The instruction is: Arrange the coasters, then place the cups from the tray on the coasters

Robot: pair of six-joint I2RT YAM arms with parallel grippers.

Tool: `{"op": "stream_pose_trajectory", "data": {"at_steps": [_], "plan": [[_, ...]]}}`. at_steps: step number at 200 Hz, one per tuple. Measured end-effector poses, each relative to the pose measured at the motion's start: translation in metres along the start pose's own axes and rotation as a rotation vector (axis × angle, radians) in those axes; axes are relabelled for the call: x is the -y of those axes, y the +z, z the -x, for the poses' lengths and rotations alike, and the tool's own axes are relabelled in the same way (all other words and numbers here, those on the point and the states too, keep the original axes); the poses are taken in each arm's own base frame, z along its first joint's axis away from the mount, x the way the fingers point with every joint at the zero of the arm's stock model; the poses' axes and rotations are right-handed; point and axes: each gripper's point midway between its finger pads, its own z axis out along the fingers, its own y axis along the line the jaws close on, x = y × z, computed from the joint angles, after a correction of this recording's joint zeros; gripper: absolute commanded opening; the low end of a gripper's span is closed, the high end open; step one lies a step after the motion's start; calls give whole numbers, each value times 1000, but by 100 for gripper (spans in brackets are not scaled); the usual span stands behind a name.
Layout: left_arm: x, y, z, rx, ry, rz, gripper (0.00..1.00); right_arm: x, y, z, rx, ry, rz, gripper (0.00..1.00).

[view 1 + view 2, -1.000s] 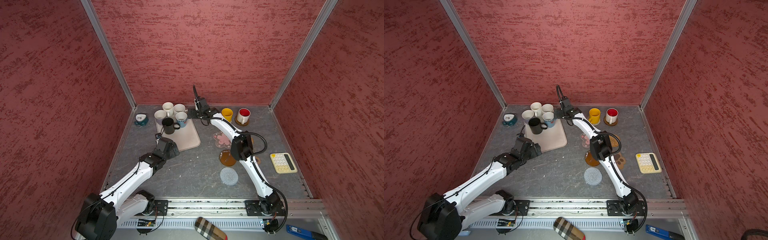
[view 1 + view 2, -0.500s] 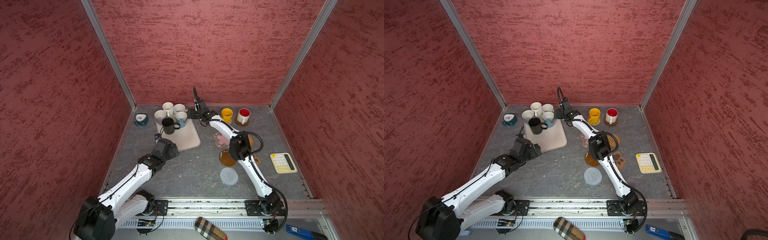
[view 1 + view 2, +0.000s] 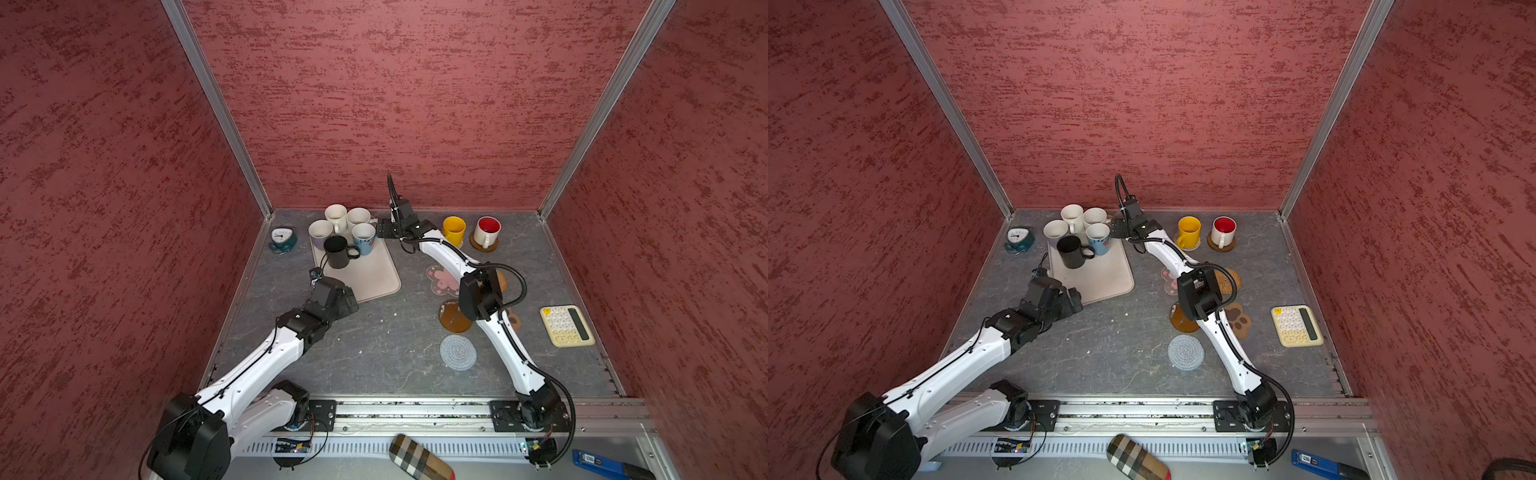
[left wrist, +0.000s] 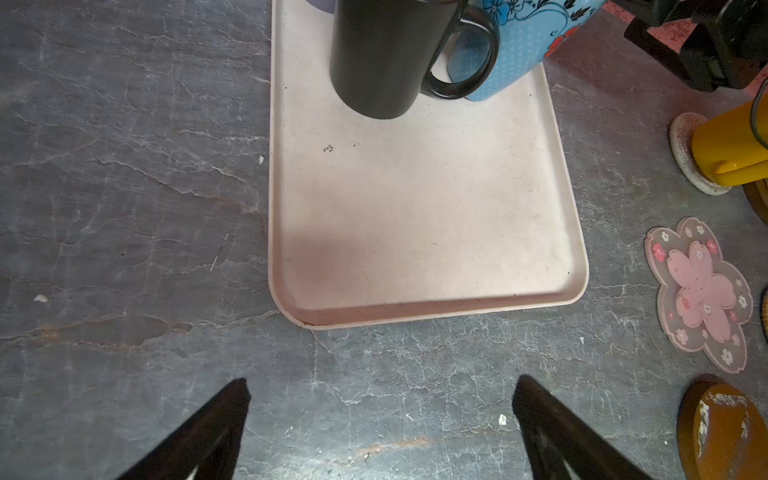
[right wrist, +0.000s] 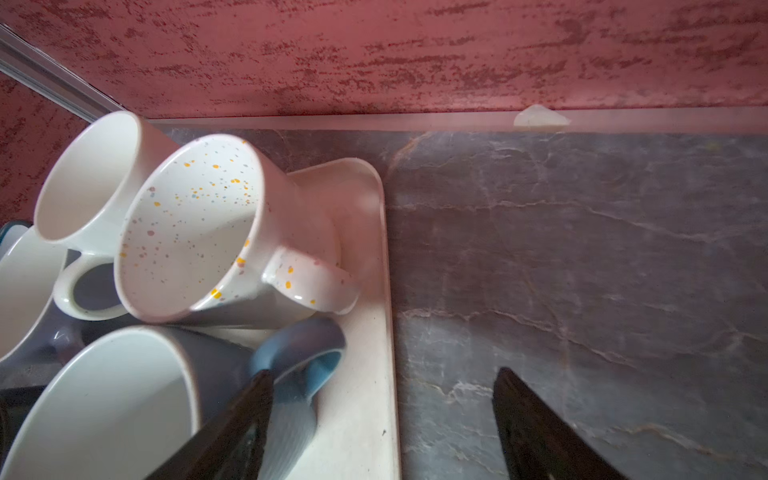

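Observation:
The beige tray point(image 3: 374, 276) holds a black cup point(image 3: 336, 251), a blue cup point(image 3: 364, 239), a lavender one point(image 3: 320, 230) and two white ones point(image 3: 336, 216). My right gripper point(image 5: 382, 382) is open at the tray's far right edge, and the blue cup's handle point(image 5: 299, 357) lies just inside one finger. My left gripper point(image 4: 380, 386) hangs open over bare table at the tray's near edge. A yellow cup point(image 3: 454, 230) and a red-lined white cup point(image 3: 487, 230) each stand on a coaster. Loose coasters: pink flower point(image 3: 440, 279), brown disc point(image 3: 451, 320), grey-blue crochet point(image 3: 458, 352), paw-print point(image 3: 1237, 319), and a rattan one point(image 3: 1227, 282) partly behind the right arm.
A teal alarm clock point(image 3: 282, 239) stands left of the tray by the left wall. A cream calculator point(image 3: 567, 326) lies at the right. The red back wall is close behind the cups. A plaid case point(image 3: 419, 459) lies in front of the rail.
My right gripper has crept left toward the blue cup and its jaws have narrowed a little. The left arm has barely moved.

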Motion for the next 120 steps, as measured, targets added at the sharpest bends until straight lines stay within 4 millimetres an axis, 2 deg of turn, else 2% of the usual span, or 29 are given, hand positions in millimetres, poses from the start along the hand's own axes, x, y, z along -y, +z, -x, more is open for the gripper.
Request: {"op": "stream_pose_trajectory", "data": {"at_steps": [28,50,67,88,105,120], "plan": [[0,0,0,0,-6,0,100,1,-1,-4,-12,-2,0,88],[-1,2,-1,-9,-12,1,93,3,-2,-10,-31,-8,-4,92],[-4,9,-5,-38,-22,14,83,2,-5,-8,-32,-11,-4,92],[-10,22,-10,-96,-45,43,65,-2,-16,-1,-25,-17,-1,91],[-15,33,-11,-148,-82,53,51,-6,-33,6,-19,-23,2,84],[-22,43,-10,-187,-127,64,48,-9,-54,13,-14,-27,6,76]]}}
